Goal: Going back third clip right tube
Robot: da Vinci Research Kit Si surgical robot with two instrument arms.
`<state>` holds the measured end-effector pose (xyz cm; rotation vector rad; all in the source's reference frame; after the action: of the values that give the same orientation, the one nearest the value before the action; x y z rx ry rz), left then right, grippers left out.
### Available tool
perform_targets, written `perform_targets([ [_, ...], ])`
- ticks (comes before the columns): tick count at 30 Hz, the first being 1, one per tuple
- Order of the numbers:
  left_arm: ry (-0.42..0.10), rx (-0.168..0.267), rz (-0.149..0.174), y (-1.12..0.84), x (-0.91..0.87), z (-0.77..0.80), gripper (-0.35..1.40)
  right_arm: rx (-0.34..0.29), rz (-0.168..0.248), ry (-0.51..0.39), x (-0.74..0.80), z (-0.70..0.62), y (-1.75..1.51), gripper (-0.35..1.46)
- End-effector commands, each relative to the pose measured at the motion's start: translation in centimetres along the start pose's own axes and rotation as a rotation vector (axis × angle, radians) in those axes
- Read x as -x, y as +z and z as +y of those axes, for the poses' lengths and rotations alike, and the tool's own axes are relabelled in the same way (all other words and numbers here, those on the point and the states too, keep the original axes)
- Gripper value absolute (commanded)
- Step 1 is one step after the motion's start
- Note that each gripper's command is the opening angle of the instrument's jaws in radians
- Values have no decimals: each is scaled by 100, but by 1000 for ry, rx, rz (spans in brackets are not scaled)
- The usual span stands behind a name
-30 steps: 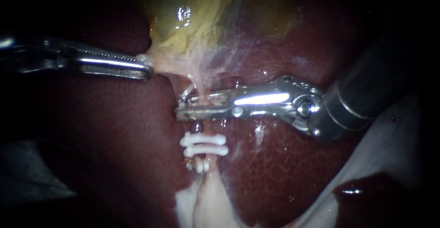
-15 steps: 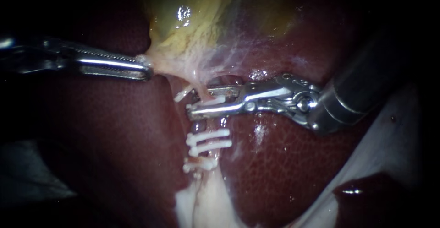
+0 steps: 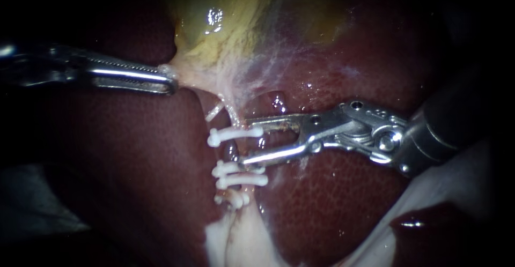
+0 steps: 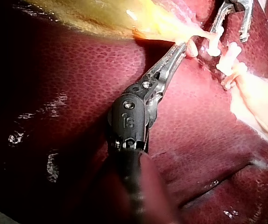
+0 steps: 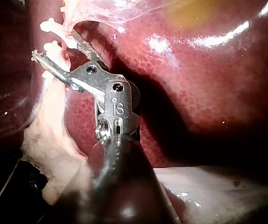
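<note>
- The top clip [image 3: 235, 134] sits across the tube [image 3: 232, 150], above two more clips [image 3: 240, 173] and below the gallbladder [image 3: 214, 26].
- Right instrument [image 3: 247, 141]: end effector spread, with the top clip's near end between the jaws, seemingly untouched.
- Left instrument [image 3: 167, 81]: end effector pinching pale tissue [image 3: 185, 74] at the gallbladder's neck, over the liver [image 3: 134, 154].
- Step, as I judge it: backing off the clip. Next, draw straight back without snagging it.

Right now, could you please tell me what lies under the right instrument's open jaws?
Between the right instrument's open jaws show the uppermost clip's end and the tube, liver beneath. The lower jaw covers part of the next clip.
</note>
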<state>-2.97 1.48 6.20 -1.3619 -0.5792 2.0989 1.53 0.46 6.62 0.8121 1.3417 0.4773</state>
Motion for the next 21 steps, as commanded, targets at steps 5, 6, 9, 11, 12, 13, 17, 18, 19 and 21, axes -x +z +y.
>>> perform_targets([
  [5,0,0,0,1,0,0,-35,27,0,-7,2,10,-1,49],
  [6,0,0,0,1,0,0,-35,41,-3,-6,3,12,-1,48],
  [9,0,0,0,1,0,0,-35,70,-39,-10,4,19,-6,48],
  [11,0,1,0,0,0,0,-35,100,-57,-45,6,21,-12,49],
  [12,0,1,0,0,0,0,-35,125,-76,-81,7,21,-17,49],
  [13,0,1,0,0,0,0,-35,140,-97,-111,8,20,-21,50],
  [17,0,1,0,-1,1,0,-35,159,-131,-206,7,8,-45,50],
  [18,0,1,0,-1,1,0,-35,161,-135,-242,4,3,-53,50],
  [19,0,1,0,-1,1,0,-35,165,-137,-268,2,-1,-60,50],
  [21,0,1,0,-1,1,0,-35,169,-142,-320,-4,-12,-72,50],
])
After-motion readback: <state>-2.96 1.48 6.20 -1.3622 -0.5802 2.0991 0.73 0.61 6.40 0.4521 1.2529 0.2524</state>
